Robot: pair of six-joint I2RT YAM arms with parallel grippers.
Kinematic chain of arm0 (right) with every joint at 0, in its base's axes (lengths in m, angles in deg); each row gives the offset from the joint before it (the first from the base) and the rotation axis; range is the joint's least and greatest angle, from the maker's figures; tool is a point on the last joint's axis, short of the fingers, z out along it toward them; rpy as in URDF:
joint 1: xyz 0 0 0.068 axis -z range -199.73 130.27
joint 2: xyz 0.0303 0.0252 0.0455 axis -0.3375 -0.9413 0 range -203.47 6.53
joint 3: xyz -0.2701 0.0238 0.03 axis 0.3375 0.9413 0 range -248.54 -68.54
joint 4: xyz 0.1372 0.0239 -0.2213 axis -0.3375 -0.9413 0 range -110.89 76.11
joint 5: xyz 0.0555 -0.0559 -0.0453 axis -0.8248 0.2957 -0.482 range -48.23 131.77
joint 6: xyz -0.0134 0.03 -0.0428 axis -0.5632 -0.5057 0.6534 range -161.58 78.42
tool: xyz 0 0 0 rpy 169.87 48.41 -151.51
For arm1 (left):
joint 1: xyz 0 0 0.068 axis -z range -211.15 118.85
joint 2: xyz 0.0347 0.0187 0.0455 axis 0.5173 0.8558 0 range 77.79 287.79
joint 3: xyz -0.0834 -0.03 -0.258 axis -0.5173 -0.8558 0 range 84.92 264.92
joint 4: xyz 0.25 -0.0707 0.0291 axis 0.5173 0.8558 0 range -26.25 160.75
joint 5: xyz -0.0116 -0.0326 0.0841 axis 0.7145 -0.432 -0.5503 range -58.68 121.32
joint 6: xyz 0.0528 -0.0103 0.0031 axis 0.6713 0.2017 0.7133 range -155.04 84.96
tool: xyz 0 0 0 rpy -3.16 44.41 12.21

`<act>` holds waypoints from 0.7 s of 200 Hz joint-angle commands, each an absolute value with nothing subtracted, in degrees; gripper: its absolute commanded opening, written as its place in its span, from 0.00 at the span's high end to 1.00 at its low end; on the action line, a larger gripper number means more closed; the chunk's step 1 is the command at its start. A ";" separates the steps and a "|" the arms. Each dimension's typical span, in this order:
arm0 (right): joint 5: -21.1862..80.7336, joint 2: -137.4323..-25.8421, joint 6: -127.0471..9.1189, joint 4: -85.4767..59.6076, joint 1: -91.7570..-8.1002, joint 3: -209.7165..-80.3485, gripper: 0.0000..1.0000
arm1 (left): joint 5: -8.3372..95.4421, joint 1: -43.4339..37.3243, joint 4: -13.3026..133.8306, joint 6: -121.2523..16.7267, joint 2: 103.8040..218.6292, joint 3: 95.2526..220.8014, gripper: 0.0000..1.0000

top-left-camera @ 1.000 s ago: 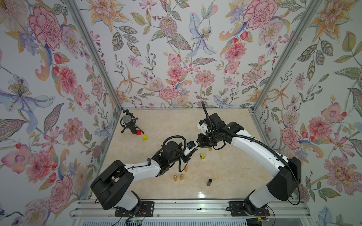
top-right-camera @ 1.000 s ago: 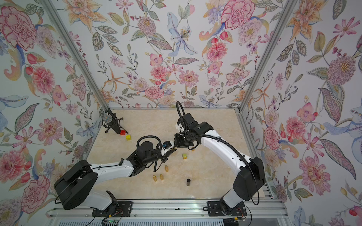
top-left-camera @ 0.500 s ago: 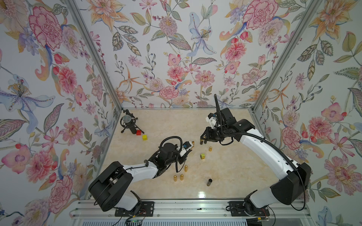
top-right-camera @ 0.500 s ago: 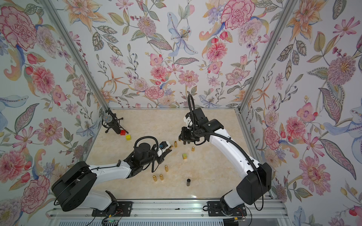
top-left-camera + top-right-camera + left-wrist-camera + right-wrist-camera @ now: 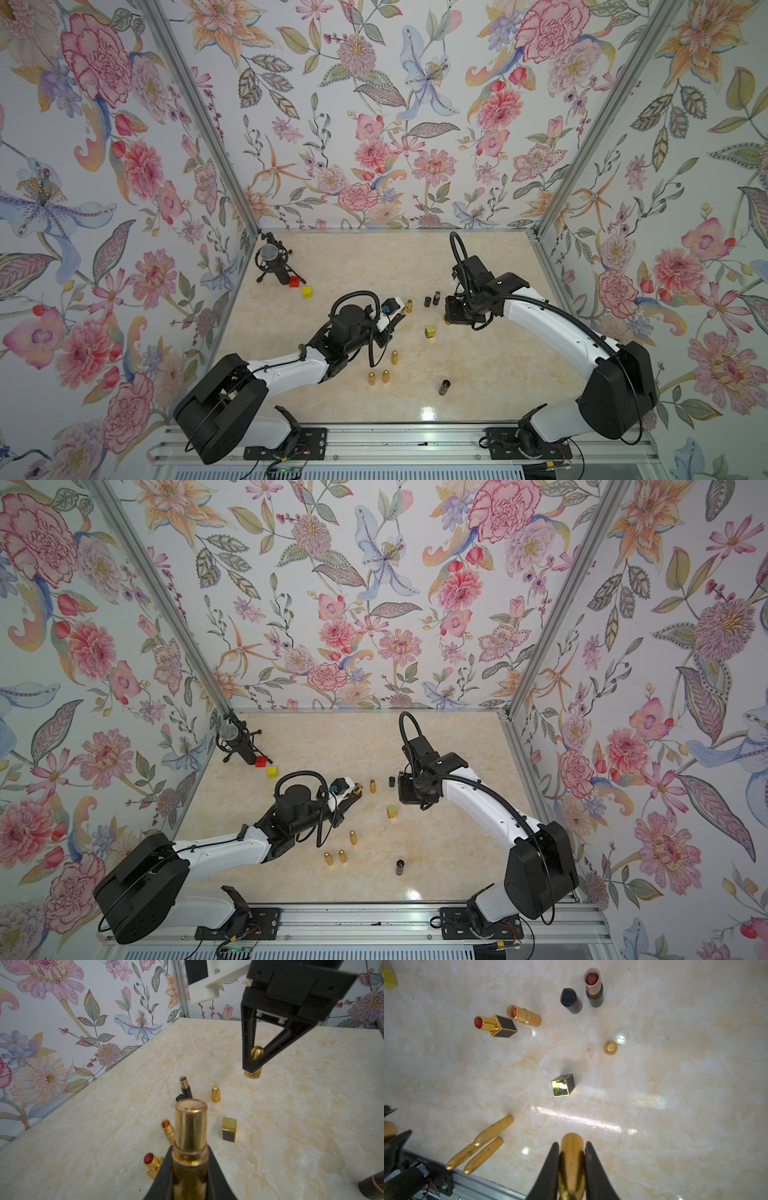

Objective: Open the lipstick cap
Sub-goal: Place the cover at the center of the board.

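R end effector (image 5: 572, 1144) drew away clamping gold bullet cap (image 5: 572, 1169); L end effector (image 5: 189, 1148) grips uncapped gold lipstick (image 5: 190, 1124).

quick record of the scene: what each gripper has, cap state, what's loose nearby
left gripper: shut on gold tube, open end showing
right gripper: shut on gold cap
cap state: off, held apart from the tube
loose nearby: cube cap standing on the table, touched by neither gripper
task: cap looks already pulled off
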State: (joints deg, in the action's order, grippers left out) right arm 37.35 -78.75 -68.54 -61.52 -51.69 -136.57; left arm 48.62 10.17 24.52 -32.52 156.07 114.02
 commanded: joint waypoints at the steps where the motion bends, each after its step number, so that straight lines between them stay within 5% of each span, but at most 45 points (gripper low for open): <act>1: 43.26 -80.23 -67.47 -59.55 -53.48 -134.01 0.88 | 48.79 9.27 21.40 -34.60 155.21 113.22 1.00; 140: 46.35 -89.26 -67.68 -49.67 -56.51 -128.07 0.87 | 48.54 8.57 18.13 -35.75 155.11 111.60 1.00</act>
